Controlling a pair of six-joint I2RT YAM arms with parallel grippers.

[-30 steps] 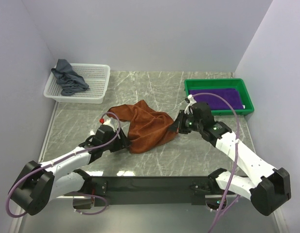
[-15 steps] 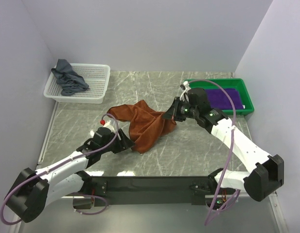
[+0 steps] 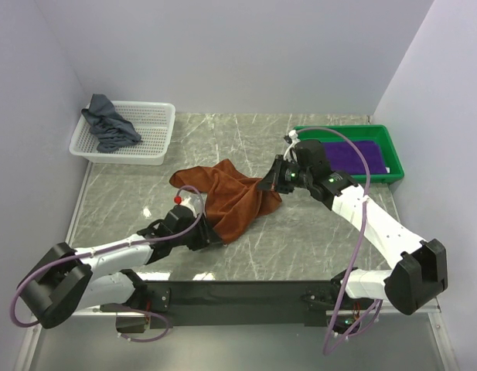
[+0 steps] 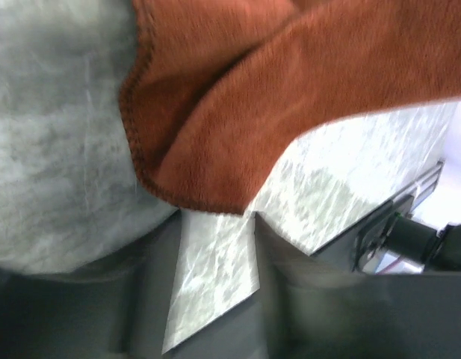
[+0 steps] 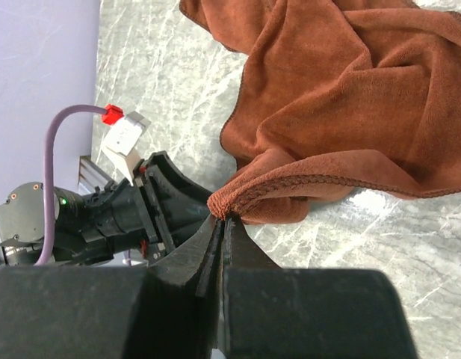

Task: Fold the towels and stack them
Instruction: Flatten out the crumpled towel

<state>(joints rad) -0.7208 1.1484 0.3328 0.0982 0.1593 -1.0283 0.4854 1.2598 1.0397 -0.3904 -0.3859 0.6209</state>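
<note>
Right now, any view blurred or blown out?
Left wrist: whole frame soft, rust-brown towel smeared, table washed out white at right. Right wrist: towel hem sharp, right tool dark, featureless up close. Top external: sharp, evenly lit, faint glare on the near table.

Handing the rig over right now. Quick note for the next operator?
Right gripper: fingers shut on the hem of the rust-brown terry towel, which lies crumpled between the arms.
Left gripper: open, at that towel's near corner, not gripping it.
The purple terry towel lies flat in the green plastic tray. The grey-blue towel is bunched in the white mesh basket.
Done: the purple one looks placed.
Left: fold and stack the rust-brown towel, then the grey-blue one.
</note>
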